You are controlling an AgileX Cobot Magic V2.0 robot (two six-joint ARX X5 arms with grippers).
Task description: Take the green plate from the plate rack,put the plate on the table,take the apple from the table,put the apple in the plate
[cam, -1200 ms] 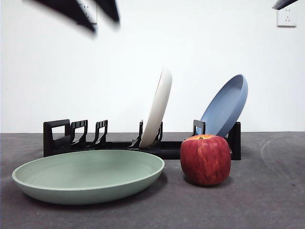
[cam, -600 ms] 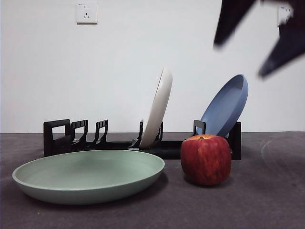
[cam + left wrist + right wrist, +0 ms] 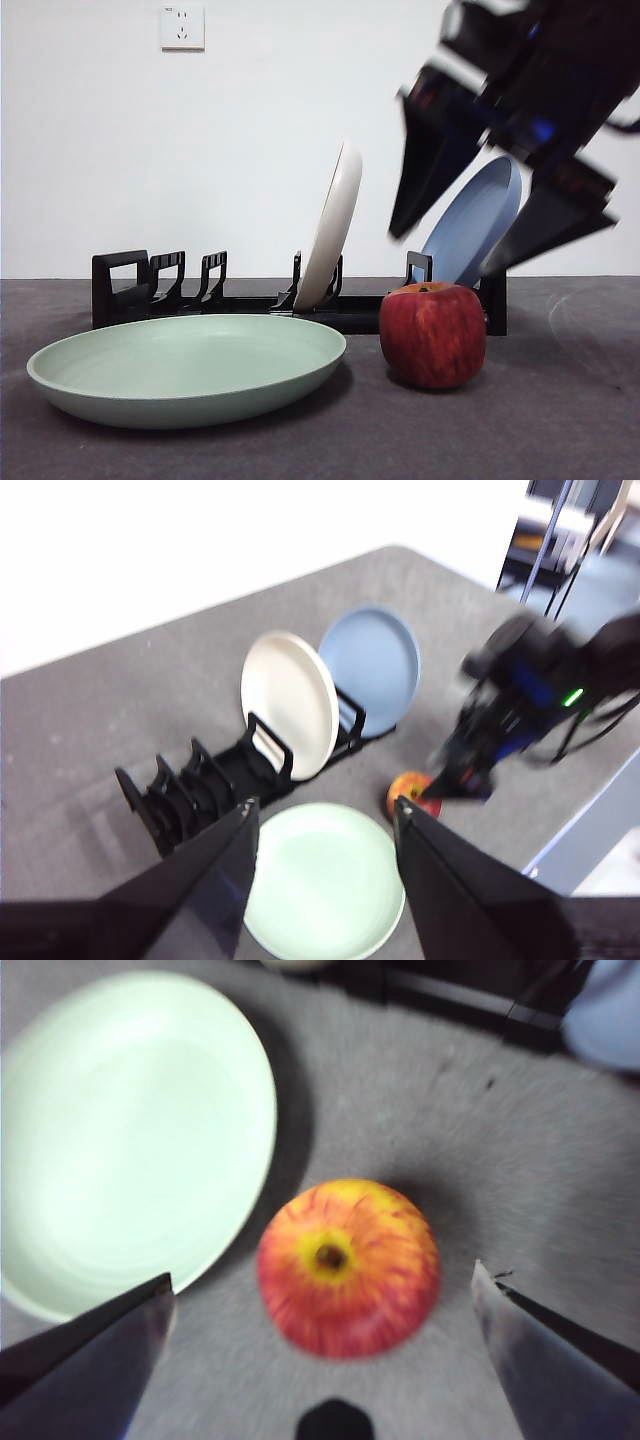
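Note:
The green plate [image 3: 190, 365] lies flat on the table [image 3: 560, 420], in front of the plate rack [image 3: 120, 290]. Right of it the apple [image 3: 432, 333] stands upright, stem up, apart from the plate's rim. My right gripper [image 3: 445, 250] hangs open just above the apple, one jaw to either side of it. The right wrist view shows the apple [image 3: 348, 1265] centred between the open jaws of the right gripper [image 3: 320, 1275], with the green plate [image 3: 120, 1130] beside it. High above, my left gripper [image 3: 322, 810] is open and holds nothing, looking down on the green plate [image 3: 325, 880] and the apple [image 3: 412, 792].
A cream-white plate [image 3: 332, 225] and a blue plate [image 3: 475, 220] lean in the rack behind the apple. The rack's left slots [image 3: 190, 790] hold nothing. The table's edge [image 3: 590, 810] runs close to the right arm.
The left arm has left the front view at the top left. The right gripper has come down from the top right to just above the apple.

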